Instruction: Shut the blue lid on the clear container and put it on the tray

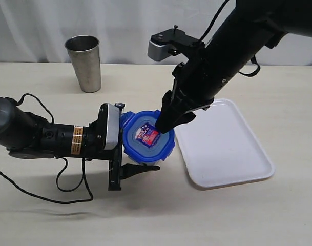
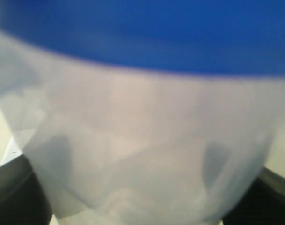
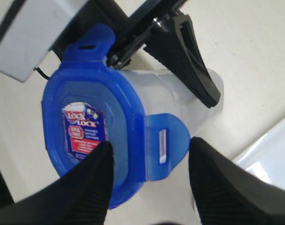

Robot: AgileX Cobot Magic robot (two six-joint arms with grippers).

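The blue lid (image 1: 145, 136) with its red-and-white sticker sits on top of the clear container (image 1: 131, 160), which is held tilted above the table just left of the white tray (image 1: 232, 148). My left gripper (image 1: 136, 139) reaches in from the left and is shut on the container's body. In the left wrist view the container (image 2: 142, 140) fills the picture under the lid (image 2: 156, 33). My right gripper (image 1: 163, 125) hangs open over the lid's tray-side edge. Its fingers (image 3: 95, 183) straddle one side flap (image 3: 165, 145), which sticks outward from the lid (image 3: 86, 122).
A grey steel cup (image 1: 85, 61) stands at the back left. The tray's near corner (image 3: 268, 159) lies close beside the container. Black cables trail over the table in front of the left arm (image 1: 68, 179).
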